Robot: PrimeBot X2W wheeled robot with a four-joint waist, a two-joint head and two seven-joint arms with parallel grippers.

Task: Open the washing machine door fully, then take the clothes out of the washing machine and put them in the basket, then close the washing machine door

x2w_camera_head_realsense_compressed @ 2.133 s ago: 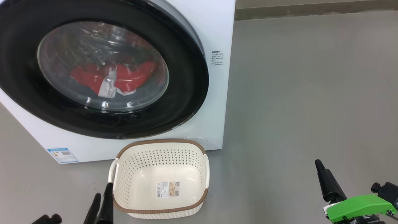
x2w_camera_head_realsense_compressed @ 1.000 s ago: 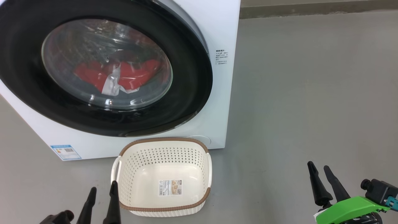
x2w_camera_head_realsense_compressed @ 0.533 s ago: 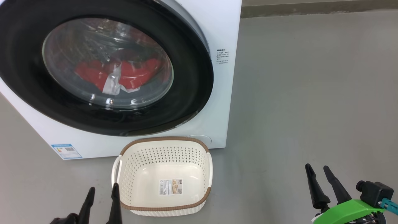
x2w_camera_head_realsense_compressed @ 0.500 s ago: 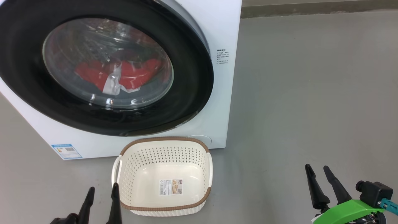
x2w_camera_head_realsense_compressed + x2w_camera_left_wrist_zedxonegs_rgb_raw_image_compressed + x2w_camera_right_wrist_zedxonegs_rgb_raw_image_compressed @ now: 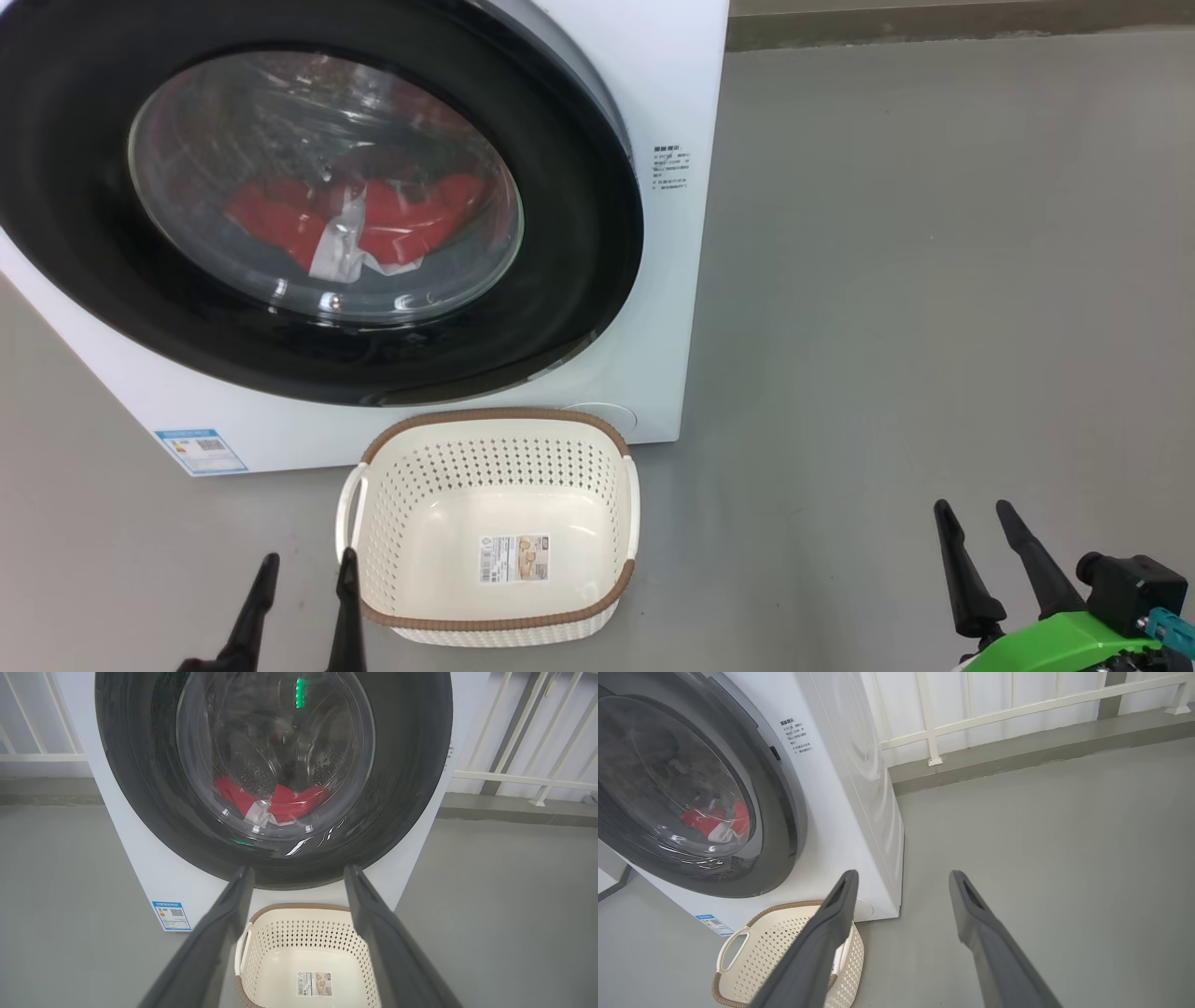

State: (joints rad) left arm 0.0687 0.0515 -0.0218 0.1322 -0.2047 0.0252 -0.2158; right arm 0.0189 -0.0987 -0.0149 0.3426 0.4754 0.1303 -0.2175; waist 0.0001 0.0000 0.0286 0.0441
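Note:
The white washing machine fills the upper left of the head view. Its door, with a black rim and a glass bowl, lies against the machine's front. Red clothes with a white patch lie in the drum behind the glass, and the left wrist view also shows the clothes. The cream basket stands empty on the floor just before the machine. My left gripper is open beside the basket's left handle, nothing in it. My right gripper is open over bare floor far to the right.
Grey floor stretches wide to the right of the machine. A low kerb runs along the back, with a white railing above it. A small blue label sits on the machine's lower front.
The head view has drifted slightly. Both grippers sit about where they did in it a second ago and stay open. The door, clothes and basket are as before.

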